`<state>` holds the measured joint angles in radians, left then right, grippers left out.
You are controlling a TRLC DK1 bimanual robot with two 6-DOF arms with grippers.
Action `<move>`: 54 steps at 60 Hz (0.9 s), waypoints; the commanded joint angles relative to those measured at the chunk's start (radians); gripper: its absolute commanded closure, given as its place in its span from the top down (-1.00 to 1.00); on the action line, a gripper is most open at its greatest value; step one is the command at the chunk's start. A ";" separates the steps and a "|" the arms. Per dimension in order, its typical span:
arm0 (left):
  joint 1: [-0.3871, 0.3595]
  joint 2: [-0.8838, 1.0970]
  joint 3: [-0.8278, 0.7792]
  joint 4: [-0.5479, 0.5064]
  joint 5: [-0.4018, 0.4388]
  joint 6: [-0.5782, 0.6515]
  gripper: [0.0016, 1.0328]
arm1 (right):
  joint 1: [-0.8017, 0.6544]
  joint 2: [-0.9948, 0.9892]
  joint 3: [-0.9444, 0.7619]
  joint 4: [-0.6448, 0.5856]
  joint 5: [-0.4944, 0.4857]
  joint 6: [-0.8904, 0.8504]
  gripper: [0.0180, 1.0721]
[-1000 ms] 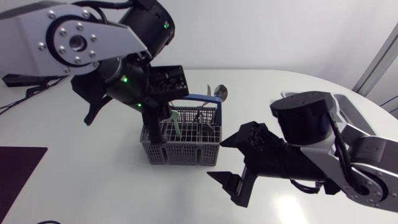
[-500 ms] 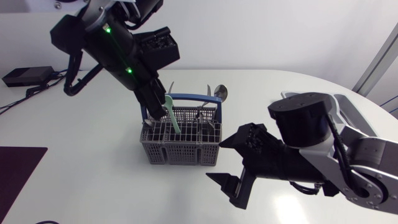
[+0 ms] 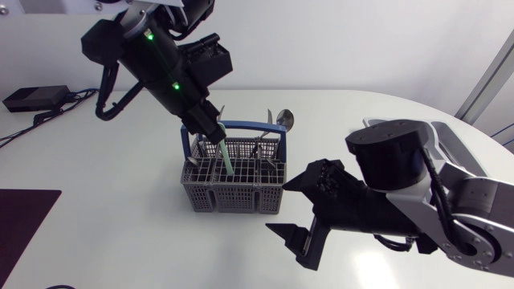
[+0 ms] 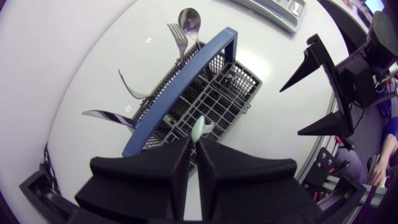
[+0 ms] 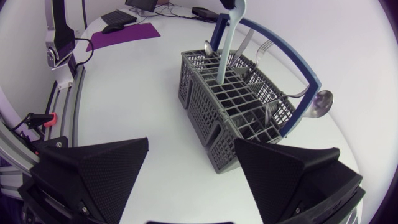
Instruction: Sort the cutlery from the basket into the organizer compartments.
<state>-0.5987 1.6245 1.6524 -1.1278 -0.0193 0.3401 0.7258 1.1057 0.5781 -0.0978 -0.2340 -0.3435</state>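
My left gripper [image 3: 213, 132] is pinching the top of the pale green utensil [image 3: 226, 159], holding it upright so its lower end can clear the cells of the basket [image 3: 233, 201], which is sitting mid-desk. My right gripper [image 3: 279, 206] is hovering with jaws wide just beside the basket's right end, likely ready to steady it.

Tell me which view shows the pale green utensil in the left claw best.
Head view: the pale green utensil shows from the left claw down into the basket. The right wrist view shows only part of its handle entering the basket; the left wrist view shows only its tip poking from the claw.
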 commanded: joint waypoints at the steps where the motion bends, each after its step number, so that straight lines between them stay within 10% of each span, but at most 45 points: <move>1: -0.004 0.008 0.020 -0.007 0.004 -0.096 -0.83 | 0.007 0.019 0.011 0.017 0.007 0.011 0.90; 54: 0.034 -0.029 0.032 0.003 0.042 -0.225 -0.83 | 0.021 0.033 0.028 0.029 0.018 0.011 0.90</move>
<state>-0.5758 1.6222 1.6524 -1.1244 0.0059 0.1337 0.7368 1.1191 0.5816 -0.0784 -0.2298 -0.3435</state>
